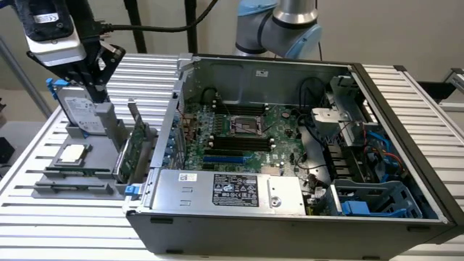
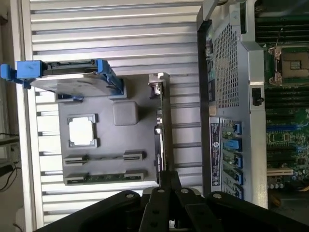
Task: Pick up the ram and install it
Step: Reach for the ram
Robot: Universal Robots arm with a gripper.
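A thin green ram stick (image 2: 104, 178) stands on edge in a slot of the grey parts holder (image 2: 125, 115), at the end away from the hard drive. In the exterior view the stick slots (image 1: 73, 174) sit at the holder's near end. My gripper (image 1: 98, 97) hangs high over the holder, in front of the hard drive, well above the ram. Its fingertips (image 2: 164, 176) are pressed together with nothing between them. The motherboard's black memory slots (image 1: 236, 142) lie inside the open computer case (image 1: 427, 179).
The holder also carries a silver hard drive with blue rails (image 1: 80, 109), a CPU (image 1: 74, 153) and a tall green expansion card (image 1: 134, 152) beside the case wall. A power supply (image 1: 225, 189) and cables (image 1: 362, 141) crowd the case. The ribbed metal table (image 1: 43, 217) surrounds everything.
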